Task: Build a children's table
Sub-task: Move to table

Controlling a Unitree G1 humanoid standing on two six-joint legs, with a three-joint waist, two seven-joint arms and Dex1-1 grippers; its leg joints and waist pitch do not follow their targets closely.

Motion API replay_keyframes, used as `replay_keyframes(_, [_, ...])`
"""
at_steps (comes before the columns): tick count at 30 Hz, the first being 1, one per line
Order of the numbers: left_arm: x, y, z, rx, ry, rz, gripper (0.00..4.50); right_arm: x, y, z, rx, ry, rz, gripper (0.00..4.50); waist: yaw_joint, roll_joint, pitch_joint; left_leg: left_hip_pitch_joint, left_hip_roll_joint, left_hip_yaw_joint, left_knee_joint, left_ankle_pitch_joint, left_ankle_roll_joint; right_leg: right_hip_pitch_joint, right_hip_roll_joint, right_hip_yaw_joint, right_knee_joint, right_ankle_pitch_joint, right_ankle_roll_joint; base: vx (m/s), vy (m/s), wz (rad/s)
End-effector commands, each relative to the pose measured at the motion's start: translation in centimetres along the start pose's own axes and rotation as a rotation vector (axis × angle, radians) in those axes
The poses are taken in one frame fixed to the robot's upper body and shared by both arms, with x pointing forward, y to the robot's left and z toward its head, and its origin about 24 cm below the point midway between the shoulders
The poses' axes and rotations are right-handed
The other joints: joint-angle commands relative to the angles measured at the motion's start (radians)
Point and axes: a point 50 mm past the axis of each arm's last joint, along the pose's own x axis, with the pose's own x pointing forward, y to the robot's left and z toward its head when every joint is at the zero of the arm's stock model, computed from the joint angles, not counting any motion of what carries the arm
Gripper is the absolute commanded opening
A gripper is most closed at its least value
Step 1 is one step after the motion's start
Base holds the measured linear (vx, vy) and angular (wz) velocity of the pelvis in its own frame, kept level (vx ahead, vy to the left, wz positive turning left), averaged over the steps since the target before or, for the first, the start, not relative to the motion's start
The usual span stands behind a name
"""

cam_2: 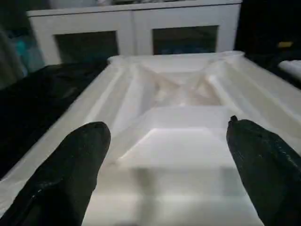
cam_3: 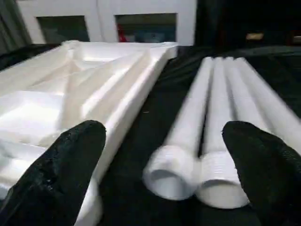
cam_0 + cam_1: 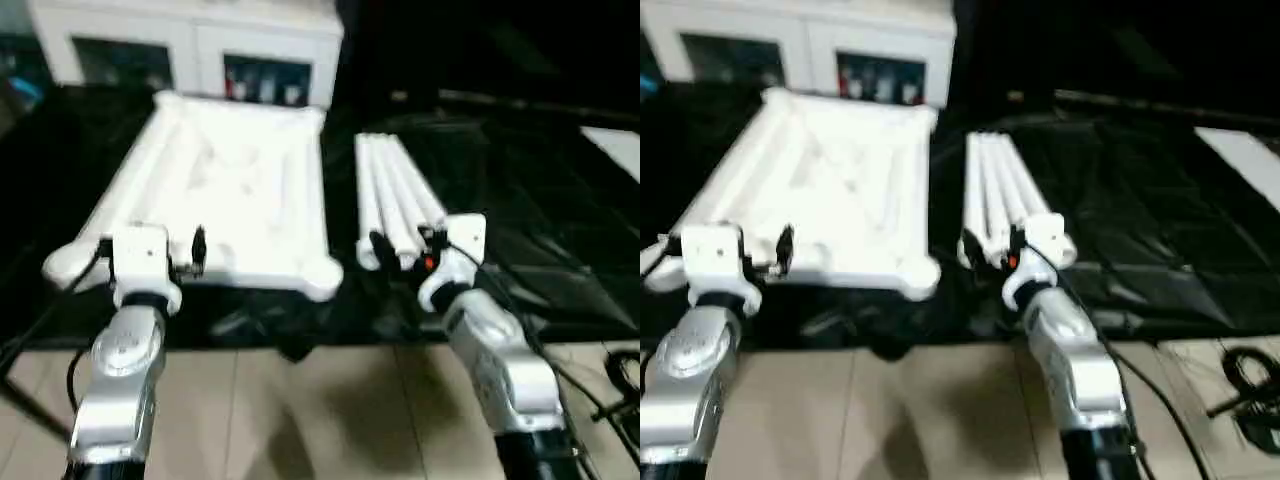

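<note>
Right pincer [image 2: 155, 165]: spread, empty, just short of leg ends
Left pincer [image 1: 164, 169]: spread, empty, at table top's near edge
Legs [image 3: 392, 195]: four touching, beside upturned table top [image 3: 235, 180] on black tabletop [image 3: 520, 200]
Risk: pinching two legs; neighbours roll off

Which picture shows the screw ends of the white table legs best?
The right wrist view: the legs lie close, between the open right gripper fingers, so their round near ends with ridges show clearly. Both eye views show the legs as a bundle beside the upturned table top, ends partly hidden by the gripper.
</note>
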Motion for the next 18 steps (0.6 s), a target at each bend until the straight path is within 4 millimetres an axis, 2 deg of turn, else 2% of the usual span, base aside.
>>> replay_keyframes(1, [-0.18,-0.7,0.01,-0.009,0.007,-0.03,4.5,-0.17,-0.26,0.12,-0.046,-0.005,0.003,4.47,0.062,0.013,-0.045,-0.087,-0.001,-0.017,0.007,-0.089,0.283,0.134,-0.193,0.095,-0.164,-0.156,0.017,0.071,-0.077,0.28])
replay_keyframes(2, [-0.23,-0.64,0.01,-0.009,0.007,-0.03,4.5,-0.17,-0.12,0.04,-0.051,-0.003,0.01,4.47,0.056,-0.003,-0.054,-0.111,0.029,-0.03,0.064,-0.074,0.237,0.163,-0.26,0.108,-0.188,-0.244,0.013,0.077,-0.062,0.43])
replay_keyframes(3, [-0.27,-0.57,0.05,-0.009,0.006,-0.03,4.5,-0.17,0.09,-0.06,-0.055,0.0,0.021,4.47,0.053,-0.008,-0.065,-0.148,0.049,-0.03,0.099,0.016,0.138,0.189,-0.248,0.043,-0.172,-0.27,-0.005,0.077,-0.062,0.43])
replay_keyframes(4, [-0.34,-0.41,0.12,-0.008,0.005,-0.027,4.5,-0.16,0.38,-0.28,-0.029,0.004,0.031,4.47,0.058,0.019,-0.055,-0.152,0.073,-0.03,0.064,0.087,0.116,0.185,-0.233,0.001,-0.186,-0.226,-0.083,0.133,-0.039,0.46])
replay_keyframes(5, [-0.34,-0.41,0.12,-0.008,0.005,-0.027,4.5,-0.16,0.38,-0.28,-0.029,0.004,0.031,4.47,0.056,0.054,-0.046,-0.135,0.089,-0.023,0.012,0.15,0.147,0.189,-0.193,-0.068,-0.201,-0.273,-0.137,0.145,0.024,0.54])
replay_keyframes(6, [-0.38,-0.33,0.11,-0.006,0.006,-0.026,4.5,-0.15,0.45,-0.38,-0.015,0.007,0.03,4.47,0.038,0.089,-0.047,-0.042,0.117,-0.014,-0.053,0.108,0.077,0.141,-0.109,-0.064,-0.179,-0.314,-0.149,0.145,0.024,0.54])
replay_keyframes(7, [-0.42,-0.26,0.08,-0.003,0.007,-0.025,4.5,-0.15,0.49,-0.47,0.002,0.008,0.028,4.47,-0.001,0.099,-0.045,0.028,0.168,-0.088,-0.119,0.051,0.175,0.075,0.027,-0.105,-0.024,-0.214,-0.113,0.171,0.047,0.26])
replay_keyframes(8, [-0.49,-0.2,0.04,-0.001,0.008,-0.024,4.5,-0.17,0.5,-0.54,0.009,0.009,0.025,4.47,-0.015,0.105,-0.058,0.1,0.198,-0.122,-0.114,0.067,0.241,0.002,0.03,-0.083,0.03,-0.199,-0.084,0.178,0.019,0.08])
replay_keyframes(9, [-0.61,-0.17,0.03,0.004,0.008,-0.03,4.5,-0.26,0.51,-0.55,0.007,0.006,0.027,4.47,0.009,0.095,-0.06,0.11,0.21,-0.126,-0.093,0.067,0.296,-0.04,0.016,-0.052,0.079,-0.164,-0.025,0.178,0.019,0.08])
replay_keyframes(10, [-0.64,-0.18,0.03,0.005,0.008,-0.032,4.5,-0.3,0.52,-0.53,0.003,0.004,0.028,4.47,0.013,0.092,-0.059,0.1,0.192,-0.112,-0.088,0.156,0.332,-0.073,0.016,-0.039,0.103,-0.107,0.033,0.145,0.012,0.14])
replay_keyframes(11, [-0.61,-0.24,0.07,0.007,0.007,-0.039,4.5,-0.34,0.46,-0.55,0.0,0.004,0.027,4.47,0.012,0.075,-0.055,0.08,0.179,-0.083,-0.106,0.183,0.372,-0.081,0.012,-0.03,0.103,-0.033,0.051,0.111,-0.015,0.03])
replay_keyframes(12, [-0.58,-0.28,0.09,0.009,0.006,-0.043,4.5,-0.37,0.41,-0.58,-0.002,0.004,0.025,4.47,0.015,0.068,-0.051,0.07,0.166,-0.063,-0.115,0.163,0.377,-0.079,0.009,-0.023,0.084,0.008,0.04,0.111,-0.015,0.03])
replay_keyframes(13, [-0.52,-0.39,0.13,0.008,0.006,-0.05,4.5,-0.46,0.27,-0.65,-0.003,0.004,0.022,4.47,0.012,0.037,-0.04,0.035,0.115,-0.009,-0.119,0.03,0.324,-0.038,-0.013,0.007,-0.012,0.084,-0.025,0.102,-0.055,-0.03])
replay_keyframes(14, [-0.47,-0.45,0.15,0.009,0.005,-0.055,4.5,-0.52,0.18,-0.65,-0.003,0.002,0.02,4.47,0.047,-0.014,-0.034,-0.016,0.034,0.04,-0.063,-0.163,0.208,0.045,-0.07,0.107,-0.129,-0.224,-0.025,0.077,-0.101,0.17])
replay_keyframes(15, [-0.41,-0.54,0.19,0.009,0.004,-0.063,4.5,-0.59,0.06,-0.6,-0.003,-0.002,0.016,4.47,0.073,-0.014,-0.035,0.008,0.011,0.042,0.014,-0.163,0.162,0.055,-0.123,0.152,-0.183,-0.516,-0.044,0.077,-0.101,0.17])
replay_keyframes(16, [-0.36,-0.63,0.2,0.009,0.004,-0.07,4.5,-0.67,-0.05,-0.56,0.0,-0.004,0.012,4.47,0.082,-0.01,-0.041,-0.038,0.026,0.006,0.063,-0.073,0.098,0.117,-0.172,0.192,-0.187,-0.698,-0.145,0.089,-0.076,0.13])
replay_keyframes(17, [-0.32,-0.73,0.19,0.009,0.005,-0.08,4.5,-0.78,-0.17,-0.57,0.011,-0.003,0.007,4.47,0.098,-0.002,-0.045,-0.073,0.032,-0.015,0.066,0.009,0.048,0.147,-0.153,0.181,-0.162,-0.589,-0.204,0.106,-0.009,0.0])
replay_keyframes(18, [-0.32,-0.73,0.19,0.009,0.005,-0.08,4.5,-0.78,-0.17,-0.57,0.011,-0.003,0.007,4.47,0.097,0.003,-0.044,-0.08,0.039,-0.022,0.063,0.025,0.032,0.146,-0.147,0.18,-0.156,-0.497,-0.244,0.106,-0.009,0.0])
